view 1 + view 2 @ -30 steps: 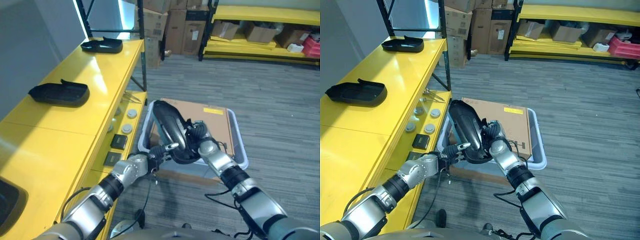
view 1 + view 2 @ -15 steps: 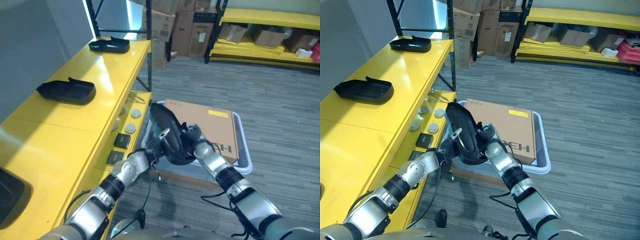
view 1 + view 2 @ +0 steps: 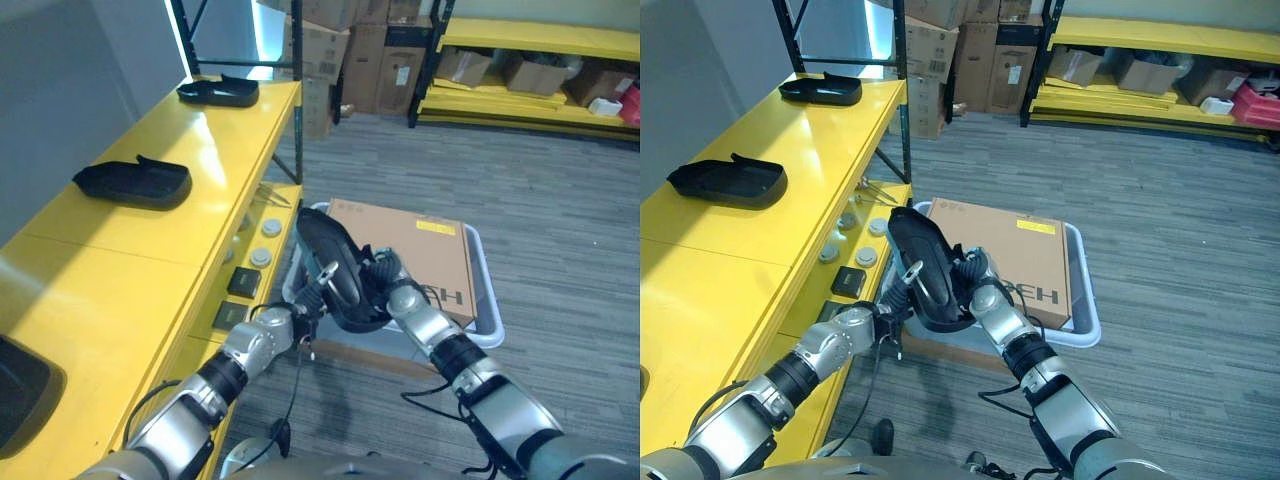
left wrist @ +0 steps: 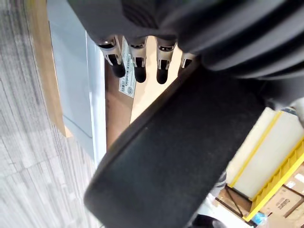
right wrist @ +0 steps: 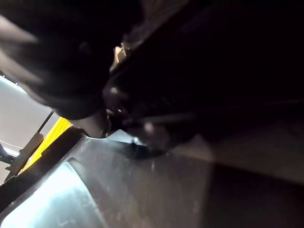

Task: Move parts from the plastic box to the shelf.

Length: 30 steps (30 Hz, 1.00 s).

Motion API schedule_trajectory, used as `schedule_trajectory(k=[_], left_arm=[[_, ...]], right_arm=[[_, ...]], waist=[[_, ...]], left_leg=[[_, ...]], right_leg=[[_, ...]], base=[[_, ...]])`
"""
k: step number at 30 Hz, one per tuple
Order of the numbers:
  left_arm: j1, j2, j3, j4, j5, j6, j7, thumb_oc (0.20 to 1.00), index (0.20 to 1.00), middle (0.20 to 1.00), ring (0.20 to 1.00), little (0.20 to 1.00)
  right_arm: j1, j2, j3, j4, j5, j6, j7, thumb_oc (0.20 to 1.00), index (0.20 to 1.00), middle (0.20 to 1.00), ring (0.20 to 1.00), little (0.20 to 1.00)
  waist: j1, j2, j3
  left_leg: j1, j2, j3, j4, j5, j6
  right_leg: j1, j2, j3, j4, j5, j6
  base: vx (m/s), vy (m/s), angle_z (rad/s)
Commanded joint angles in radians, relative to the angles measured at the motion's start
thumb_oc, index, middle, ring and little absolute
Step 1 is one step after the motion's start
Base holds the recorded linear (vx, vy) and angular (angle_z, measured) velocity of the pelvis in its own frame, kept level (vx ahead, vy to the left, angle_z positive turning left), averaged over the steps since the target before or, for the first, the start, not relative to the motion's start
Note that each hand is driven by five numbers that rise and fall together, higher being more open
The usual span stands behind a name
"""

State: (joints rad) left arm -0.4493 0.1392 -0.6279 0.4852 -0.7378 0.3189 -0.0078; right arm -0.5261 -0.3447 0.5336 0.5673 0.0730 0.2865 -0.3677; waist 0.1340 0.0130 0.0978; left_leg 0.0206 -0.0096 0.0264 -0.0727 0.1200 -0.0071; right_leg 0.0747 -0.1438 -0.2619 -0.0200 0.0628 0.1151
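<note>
Left hand (image 3: 300, 315) fingers straight near black part (image 3: 335, 265); right hand (image 3: 385, 290) gripping it above plastic box (image 3: 484, 300) containing cardboard carton (image 3: 420, 250).

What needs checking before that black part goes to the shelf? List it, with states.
1. Right hand gripping the black part: ok, fingers curl round its edge.
2. Left hand supporting the part: not yet, straight fingers stand clear of it in the left wrist view.
3. Part lifted clear of the plastic box: cannot tell, its lower end overlaps the box rim.
4. Free space on the yellow shelf: ok, bare surface between the three trays already there.
5. Cardboard carton lying flat in the box: ok.
</note>
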Motion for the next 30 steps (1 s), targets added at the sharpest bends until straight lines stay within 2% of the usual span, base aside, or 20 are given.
schedule_trajectory(k=[1,8,9,10,11,16,24,30], left_arm=[[-0.106,-0.079,-0.064,0.043,0.088,-0.036,-0.029,1.0,1.0,1.0,1.0,1.0],[-0.127,-0.064,-0.106,0.03,0.102,-0.052,-0.032,1.0,1.0,1.0,1.0,1.0],[-0.128,-0.063,-0.112,0.026,0.105,-0.059,-0.031,0.633,0.633,0.633,0.633,0.633],[-0.127,-0.062,-0.115,0.026,0.106,-0.073,-0.025,0.395,0.395,0.395,0.395,0.395],[-0.128,-0.063,-0.115,0.023,0.104,-0.075,-0.021,0.2,0.2,0.2,0.2,0.2],[-0.137,-0.06,-0.116,0.001,0.132,-0.106,-0.015,0.2,0.2,0.2,0.2,0.2],[-0.144,-0.061,-0.121,-0.029,0.136,-0.113,0.013,0.2,0.2,0.2,0.2,0.2],[-0.143,-0.063,-0.114,-0.038,0.162,-0.148,0.085,0.2,0.2,0.2,0.2,0.2]], right_arm=[[-0.066,0.029,0.035,-0.038,-0.009,-0.081,0.025,0.2,0.2,0.2,0.2,0.2],[-0.079,0.028,0.048,-0.048,0.008,-0.071,0.043,0.2,0.2,0.2,0.2,0.2],[-0.081,0.03,0.052,-0.047,0.009,-0.07,0.043,0.2,0.2,0.2,0.2,0.2],[-0.084,0.031,0.052,-0.047,0.011,-0.069,0.046,0.2,0.2,0.2,0.2,0.2],[-0.085,0.032,0.054,-0.048,0.01,-0.067,0.046,0.2,0.2,0.2,0.2,0.2],[-0.087,0.041,0.057,-0.053,0.018,-0.059,0.042,0.2,0.2,0.2,0.2,0.2],[-0.09,0.051,0.055,-0.066,0.025,-0.04,0.043,0.2,0.2,0.2,0.2,0.2],[-0.085,0.06,0.051,-0.064,0.037,-0.042,0.028,0.2,0.2,0.2,0.2,0.2]], waist=[[0.022,-0.016,-0.045],[0.009,-0.013,-0.047],[0.008,-0.013,-0.046],[0.007,-0.013,-0.046],[0.006,-0.012,-0.046],[0.005,-0.011,-0.047],[0.004,-0.012,-0.049],[0.006,-0.013,-0.048]], left_leg=[[-0.005,-0.008,-0.013,0.018,-0.081,-0.003],[0.004,-0.006,0.0,0.015,-0.084,-0.002],[0.004,-0.006,0.001,0.016,-0.084,-0.002],[0.005,-0.005,0.003,0.017,-0.084,-0.002],[0.006,-0.005,0.003,0.015,-0.084,-0.002],[0.01,-0.004,0.007,0.011,-0.082,-0.002],[0.015,-0.005,0.008,0.007,-0.082,-0.002],[0.015,-0.006,0.005,0.008,-0.082,-0.001]], right_leg=[[-0.018,-0.05,-0.011,0.057,-0.039,0.081],[-0.019,-0.05,-0.002,0.063,-0.042,0.082],[-0.019,-0.049,-0.001,0.064,-0.043,0.082],[-0.019,-0.049,0.001,0.064,-0.044,0.081],[-0.019,-0.049,0.001,0.064,-0.044,0.081],[-0.016,-0.049,0.0,0.064,-0.044,0.082],[-0.015,-0.047,0.002,0.066,-0.047,0.081],[-0.014,-0.046,0.003,0.067,-0.048,0.079]], base=[[0.0,0.0,0.0],[0.0,0.0,0.0],[0.0,0.0,0.0],[0.0,0.0,0.0],[0.0,0.0,0.0],[0.0,0.005,-0.06],[0.0,0.0,0.0],[0.0,0.0,0.0]])
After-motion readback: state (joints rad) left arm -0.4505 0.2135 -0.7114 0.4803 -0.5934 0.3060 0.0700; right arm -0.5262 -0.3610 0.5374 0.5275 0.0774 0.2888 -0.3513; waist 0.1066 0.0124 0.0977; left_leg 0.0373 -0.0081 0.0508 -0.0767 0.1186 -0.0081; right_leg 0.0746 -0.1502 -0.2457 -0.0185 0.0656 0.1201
